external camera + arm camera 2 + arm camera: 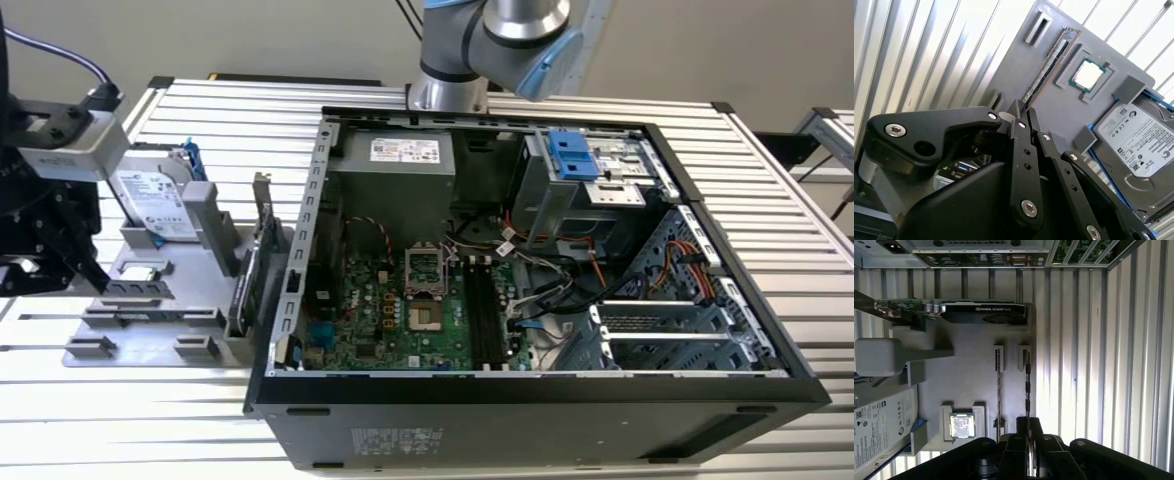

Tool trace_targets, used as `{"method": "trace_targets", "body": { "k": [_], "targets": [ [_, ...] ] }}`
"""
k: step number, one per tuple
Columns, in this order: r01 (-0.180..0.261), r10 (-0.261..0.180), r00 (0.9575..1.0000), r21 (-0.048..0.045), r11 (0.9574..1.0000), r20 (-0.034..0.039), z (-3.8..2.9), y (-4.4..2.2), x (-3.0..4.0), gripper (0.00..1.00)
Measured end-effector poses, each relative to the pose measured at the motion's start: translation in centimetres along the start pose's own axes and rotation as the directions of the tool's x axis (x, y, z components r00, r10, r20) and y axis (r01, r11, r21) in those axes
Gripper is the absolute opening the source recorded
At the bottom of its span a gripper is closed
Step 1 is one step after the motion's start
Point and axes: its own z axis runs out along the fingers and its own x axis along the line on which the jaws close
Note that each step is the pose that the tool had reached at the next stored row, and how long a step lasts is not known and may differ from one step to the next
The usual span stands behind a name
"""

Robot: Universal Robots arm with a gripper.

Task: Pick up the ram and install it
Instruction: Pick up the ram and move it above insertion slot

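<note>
The ram [1050, 65] is a long, thin stick with a row of small dark chips. It is held in the gripper's fingers above the grey tray [1010, 75].

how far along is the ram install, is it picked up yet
Done: nothing installed; the memory slots in the open computer case look empty. The ram is picked up, out of its holder and above the grey tray, outside the case. In hand: the gripper sits at one end of the ram and holds it. Left: carrying the ram over and seating it.
</note>
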Motion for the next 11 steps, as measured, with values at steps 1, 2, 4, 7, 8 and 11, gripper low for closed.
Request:
{"method": "trace_targets", "body": {
  "k": [1,2,4,7,8,11],
  "targets": [
    [0.000,0.000,1.0000,0.0000,1.0000,0.0000,-0.04,0.00,0.00,0.00],
    [0.000,0.000,1.0000,0.0001,1.0000,0.0001,-0.07,0.00,0.00,0.00],
    [0.000,0.000,1.0000,0.0001,1.0000,0.0001,-0.14,0.00,0.00,0.00],
    [0.000,0.000,1.0000,0.0000,1.0000,0.0000,-0.24,0.00,0.01,0.00],
    [0.000,0.000,1.0000,0.0000,1.0000,0.0000,-0.28,0.00,0.01,0.00],
    [0.000,0.000,1.0000,0.0001,1.0000,0.0001,-0.38,0.00,0.01,0.00]
  ]
}}
